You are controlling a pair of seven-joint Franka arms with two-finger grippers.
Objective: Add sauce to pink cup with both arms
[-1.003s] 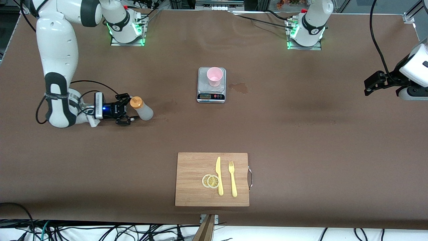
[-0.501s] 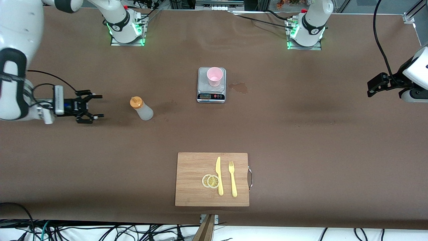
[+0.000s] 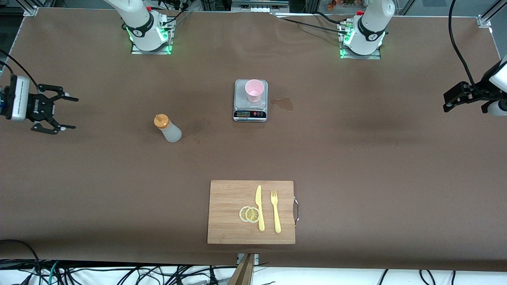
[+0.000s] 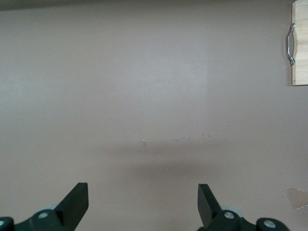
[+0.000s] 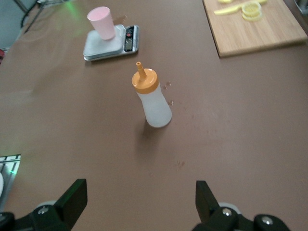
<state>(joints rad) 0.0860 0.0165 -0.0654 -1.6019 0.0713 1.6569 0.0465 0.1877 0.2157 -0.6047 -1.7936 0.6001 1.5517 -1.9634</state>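
The sauce bottle (image 3: 168,128), frosted white with an orange nozzle cap, stands upright on the brown table; it also shows in the right wrist view (image 5: 151,98). The pink cup (image 3: 254,90) stands on a small grey scale (image 3: 250,114), also seen in the right wrist view (image 5: 101,22). My right gripper (image 3: 73,113) is open and empty, well away from the bottle at the right arm's end of the table; its jaws (image 5: 142,199) face the bottle. My left gripper (image 3: 447,102) is open and empty at the left arm's end, over bare table (image 4: 143,202).
A wooden cutting board (image 3: 229,213) with a yellow knife (image 3: 259,208), a fork (image 3: 275,211) and lemon slices (image 3: 249,214) lies near the front camera. A wet stain (image 3: 283,103) marks the table beside the scale.
My right gripper has drawn away from the sauce bottle toward the right arm's end of the table. The left gripper has drifted slightly outward.
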